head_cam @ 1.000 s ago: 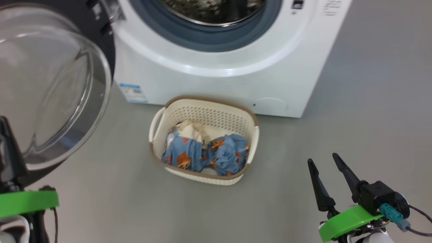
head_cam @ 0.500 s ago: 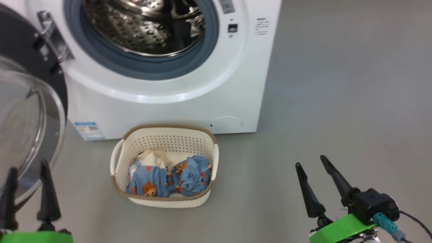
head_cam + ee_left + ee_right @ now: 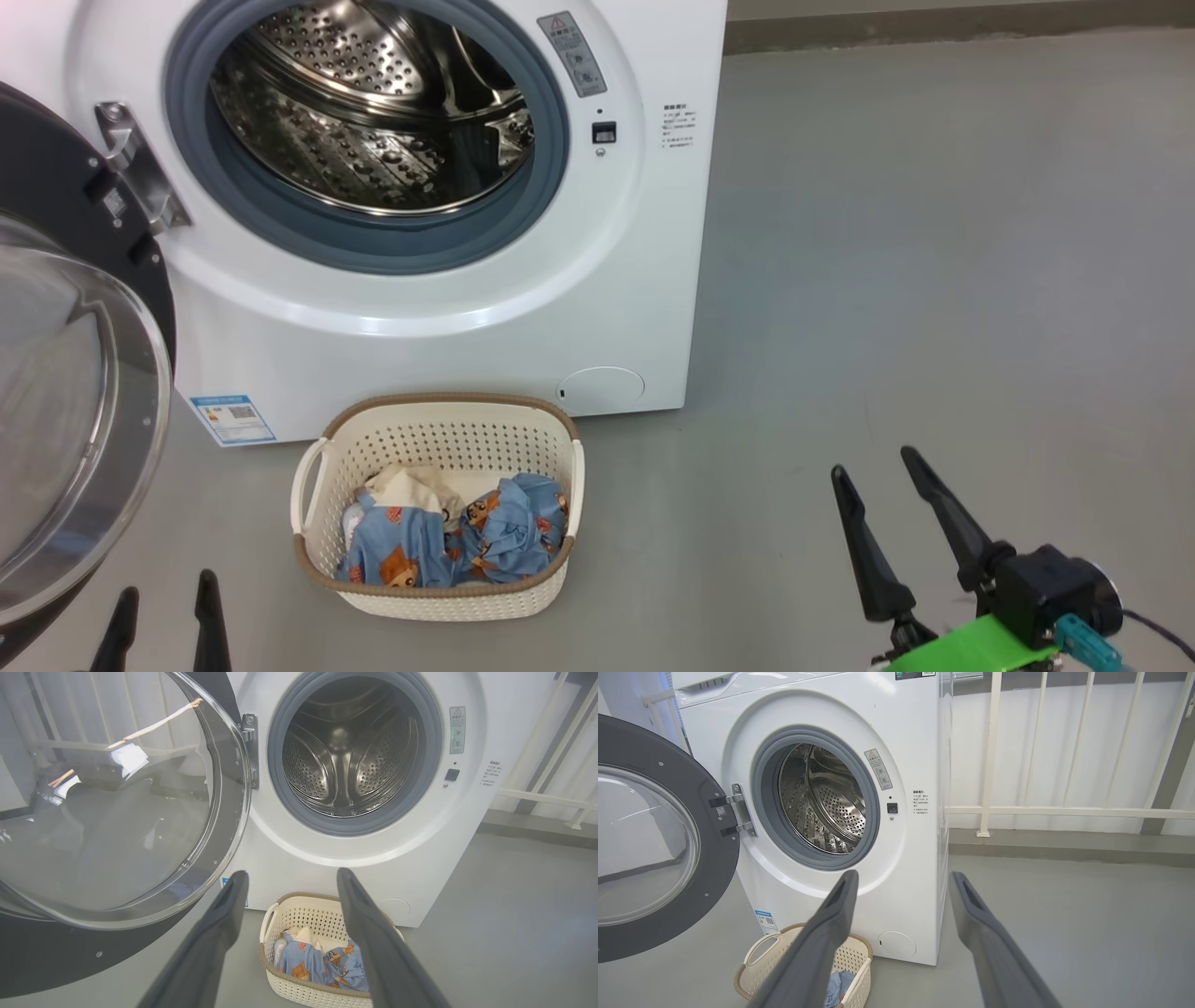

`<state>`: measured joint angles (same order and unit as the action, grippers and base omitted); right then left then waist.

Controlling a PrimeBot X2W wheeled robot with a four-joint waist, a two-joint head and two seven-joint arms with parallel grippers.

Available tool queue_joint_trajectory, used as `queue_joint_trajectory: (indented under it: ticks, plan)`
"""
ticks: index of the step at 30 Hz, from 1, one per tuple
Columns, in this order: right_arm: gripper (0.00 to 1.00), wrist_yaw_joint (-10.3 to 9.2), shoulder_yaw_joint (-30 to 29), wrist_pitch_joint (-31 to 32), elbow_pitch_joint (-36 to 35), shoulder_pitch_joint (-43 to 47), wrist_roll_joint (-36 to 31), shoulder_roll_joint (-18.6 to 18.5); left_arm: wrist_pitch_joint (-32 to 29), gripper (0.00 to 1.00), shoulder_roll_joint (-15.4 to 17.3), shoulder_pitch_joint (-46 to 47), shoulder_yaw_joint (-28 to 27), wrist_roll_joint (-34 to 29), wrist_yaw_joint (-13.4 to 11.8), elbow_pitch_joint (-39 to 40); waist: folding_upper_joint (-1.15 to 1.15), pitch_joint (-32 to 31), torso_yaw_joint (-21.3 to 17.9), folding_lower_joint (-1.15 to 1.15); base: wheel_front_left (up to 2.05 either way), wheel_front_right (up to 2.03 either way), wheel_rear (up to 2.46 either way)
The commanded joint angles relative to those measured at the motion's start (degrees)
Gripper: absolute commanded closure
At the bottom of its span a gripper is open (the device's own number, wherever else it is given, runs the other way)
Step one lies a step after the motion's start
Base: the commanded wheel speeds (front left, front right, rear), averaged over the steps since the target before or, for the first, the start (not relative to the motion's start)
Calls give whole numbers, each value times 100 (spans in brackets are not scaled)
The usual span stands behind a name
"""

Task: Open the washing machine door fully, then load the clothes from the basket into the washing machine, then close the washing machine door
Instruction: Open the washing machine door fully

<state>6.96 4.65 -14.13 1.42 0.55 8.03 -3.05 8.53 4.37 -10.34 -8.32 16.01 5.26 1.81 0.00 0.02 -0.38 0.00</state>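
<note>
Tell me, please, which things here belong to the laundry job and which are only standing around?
For the job:
washing machine
door, swung open
basket
clothes in the basket

Not for the job:
white railing
blue label sticker
grey floor

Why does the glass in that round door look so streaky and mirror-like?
Left wrist view: the washing machine door reflects railings and a bright patch; head view: its glass looks milky with glare; right wrist view: the wide lens makes the railing posts fan outward.
</note>
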Motion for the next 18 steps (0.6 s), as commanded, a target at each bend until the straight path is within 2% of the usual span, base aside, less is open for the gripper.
queue_joint_trajectory:
  ticks: [1,18]
  plan:
    - [0,53,117,6,-176,25,90,16,55,0,68,121,-165,-55,-17,130,0,-22,26,0,0,0,0]
    - [0,53,4,-2,-103,203,105,17,136,0,214,30,131,-249,-10,95,0,-80,92,0,0,0,0]
